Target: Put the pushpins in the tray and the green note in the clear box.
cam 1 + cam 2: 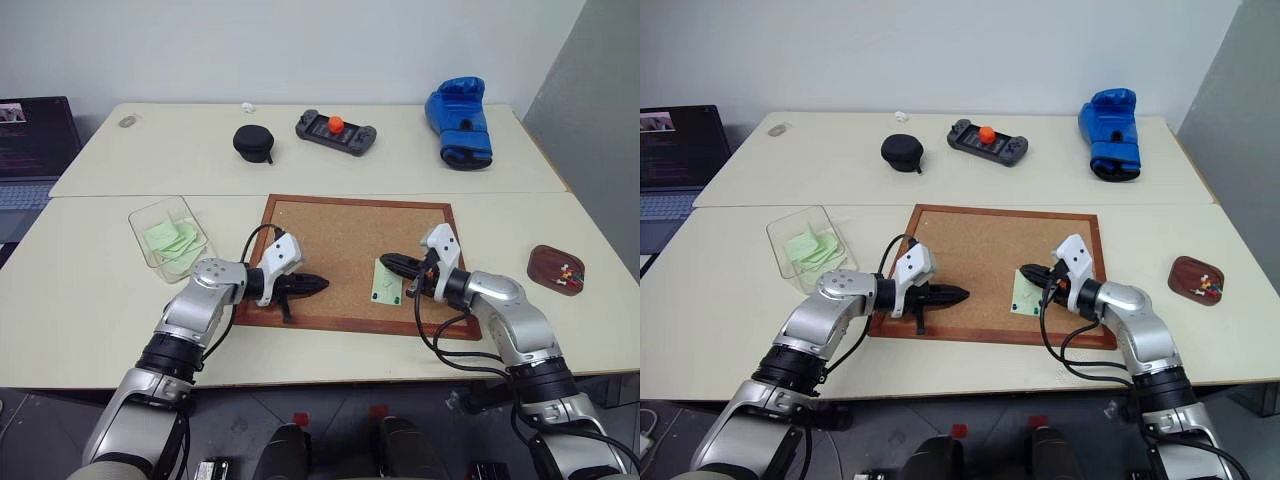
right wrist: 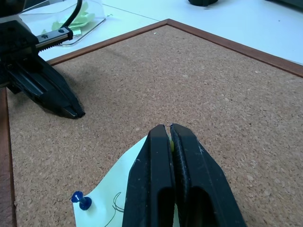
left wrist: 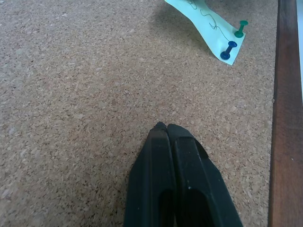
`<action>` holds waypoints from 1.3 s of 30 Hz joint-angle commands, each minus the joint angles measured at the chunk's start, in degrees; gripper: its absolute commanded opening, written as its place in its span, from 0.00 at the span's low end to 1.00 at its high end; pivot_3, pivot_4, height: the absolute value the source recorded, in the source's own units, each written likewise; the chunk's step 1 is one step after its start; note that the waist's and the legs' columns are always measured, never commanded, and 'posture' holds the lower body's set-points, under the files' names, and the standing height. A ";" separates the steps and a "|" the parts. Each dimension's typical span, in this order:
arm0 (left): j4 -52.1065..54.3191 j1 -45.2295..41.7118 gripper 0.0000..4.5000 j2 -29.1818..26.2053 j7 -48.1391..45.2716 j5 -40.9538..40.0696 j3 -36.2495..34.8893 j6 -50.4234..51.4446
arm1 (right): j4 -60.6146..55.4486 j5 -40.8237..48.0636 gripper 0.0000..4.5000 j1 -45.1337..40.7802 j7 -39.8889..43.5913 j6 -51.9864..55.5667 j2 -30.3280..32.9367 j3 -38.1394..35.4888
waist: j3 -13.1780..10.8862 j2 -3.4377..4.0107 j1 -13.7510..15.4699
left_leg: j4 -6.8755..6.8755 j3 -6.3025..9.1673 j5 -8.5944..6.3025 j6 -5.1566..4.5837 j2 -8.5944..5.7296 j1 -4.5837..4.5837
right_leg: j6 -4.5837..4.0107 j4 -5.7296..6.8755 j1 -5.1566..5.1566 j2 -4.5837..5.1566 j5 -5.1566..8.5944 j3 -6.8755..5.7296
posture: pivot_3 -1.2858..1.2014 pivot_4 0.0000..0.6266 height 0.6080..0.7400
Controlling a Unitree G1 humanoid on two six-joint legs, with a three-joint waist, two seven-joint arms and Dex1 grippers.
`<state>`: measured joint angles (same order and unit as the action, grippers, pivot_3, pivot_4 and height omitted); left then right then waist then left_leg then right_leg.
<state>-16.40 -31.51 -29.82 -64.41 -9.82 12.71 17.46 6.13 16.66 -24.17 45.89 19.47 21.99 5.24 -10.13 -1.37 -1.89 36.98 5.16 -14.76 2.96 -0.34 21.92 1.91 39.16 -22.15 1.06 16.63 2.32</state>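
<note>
From my seat, the middle of the wood-framed cork board (image 1: 345, 240) lies bare between my left gripper (image 1: 318, 285) and my right gripper (image 1: 388, 263), both pinched closed, so a hand could pass there. The pale green paper note (image 1: 386, 284), curling up at one corner, and its blue pushpin (image 3: 227, 50) and green pushpin (image 3: 241, 30) crowd the right gripper's side. The clear plastic box (image 1: 150, 222) and the dark reddish-brown tray (image 1: 545, 262) stand well apart on open tabletop.
</note>
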 commanded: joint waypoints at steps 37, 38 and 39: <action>-0.68 0.85 0.00 -0.46 -0.33 2.65 2.23 0.70 | -3.51 4.59 0.01 -2.52 -3.00 13.98 -1.15 -4.28 | 0.01 0.02 0.02 | -0.02 0.03 0.00 0.00 0.01 -0.02 | 0.00 -0.01 0.02 0.01 0.00 -0.02 | 0.52 0.24 1.00; -0.72 0.83 0.00 -0.45 -0.31 2.67 2.22 0.65 | -3.56 4.96 0.01 -2.58 -3.20 15.32 -1.00 -4.32 | 0.01 0.02 0.02 | -0.02 0.03 0.00 0.00 0.01 -0.02 | 0.00 -0.01 0.02 0.01 0.00 -0.02 | 0.52 0.24 1.00; -0.72 0.83 0.00 -0.44 -0.29 2.69 2.22 0.61 | -3.63 5.08 0.01 -2.57 -3.29 16.03 -0.85 -4.27 | 0.02 0.03 0.02 | -0.02 0.03 0.00 0.00 0.01 -0.02 | 0.00 -0.01 0.02 0.01 0.00 -0.01 | 0.52 0.24 1.00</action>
<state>-16.30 -31.83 -29.88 -64.55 -8.93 13.23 17.18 4.56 19.73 -25.67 43.28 32.76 21.10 2.52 -10.11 -1.35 -1.87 36.96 5.20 -14.76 2.96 -0.33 21.90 1.91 39.15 -22.12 1.07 16.63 2.30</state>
